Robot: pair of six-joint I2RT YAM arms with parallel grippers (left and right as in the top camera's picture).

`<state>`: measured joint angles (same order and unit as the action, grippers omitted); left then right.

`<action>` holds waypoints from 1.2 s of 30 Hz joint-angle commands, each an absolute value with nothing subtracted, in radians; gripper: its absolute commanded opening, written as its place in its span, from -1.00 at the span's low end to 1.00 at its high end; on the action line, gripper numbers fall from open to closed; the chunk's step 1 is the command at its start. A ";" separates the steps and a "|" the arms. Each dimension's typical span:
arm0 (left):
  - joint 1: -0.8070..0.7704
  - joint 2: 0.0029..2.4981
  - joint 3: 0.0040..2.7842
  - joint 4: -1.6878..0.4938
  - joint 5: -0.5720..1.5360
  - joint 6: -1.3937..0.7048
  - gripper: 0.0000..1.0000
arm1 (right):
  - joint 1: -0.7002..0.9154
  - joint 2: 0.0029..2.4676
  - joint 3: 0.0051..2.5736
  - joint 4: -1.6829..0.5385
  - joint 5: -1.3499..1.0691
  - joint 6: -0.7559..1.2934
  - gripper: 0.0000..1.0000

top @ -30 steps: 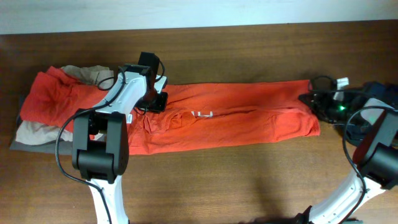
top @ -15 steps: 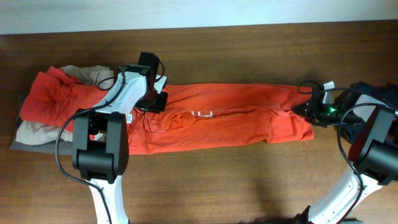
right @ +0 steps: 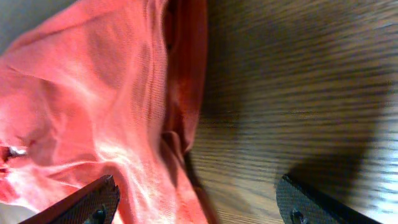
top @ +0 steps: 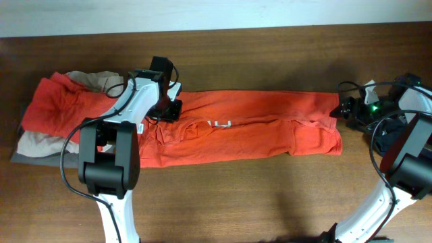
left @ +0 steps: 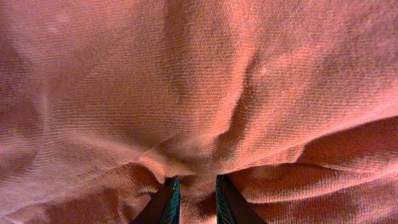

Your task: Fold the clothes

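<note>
At far left, beige garments [top: 34,143] lie heaped. The left gripper [left: 194,190] pinches a fold of the orange T-shirt [top: 256,125], which lies stretched along the table [top: 270,61]. The right gripper [top: 347,108] has just let go of the shirt's right edge and backed off, jaws spread (nothing held); judged next step: re-grasp for folding.

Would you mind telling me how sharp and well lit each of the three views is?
Overhead view: evenly lit and sharp, no glare on the orange-red T-shirt. Left wrist view: its fabric fills the frame, weave crisp, darker in the lower folds. Right wrist view: the wooden table grain is smeared by blur, and the shirt's creases catch pale highlights.
</note>
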<state>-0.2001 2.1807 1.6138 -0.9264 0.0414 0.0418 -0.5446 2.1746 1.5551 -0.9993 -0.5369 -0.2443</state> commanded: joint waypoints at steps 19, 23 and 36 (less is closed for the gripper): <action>-0.203 2.238 1.602 -0.898 0.049 0.050 -0.59 | -0.421 2.217 1.429 -0.964 -0.349 -0.271 -0.04; -0.203 2.238 1.602 -0.899 0.049 0.050 -0.59 | -0.458 2.217 1.443 -0.977 -0.348 -0.215 -0.46; -0.203 2.238 1.833 -1.065 0.049 0.050 -0.60 | -0.456 2.140 1.760 -1.258 -0.254 -0.122 -0.92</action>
<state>-0.2020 2.2177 1.7081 -1.0069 0.0456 0.0422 -0.4686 2.1834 1.6695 -1.2274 -0.3744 -0.1764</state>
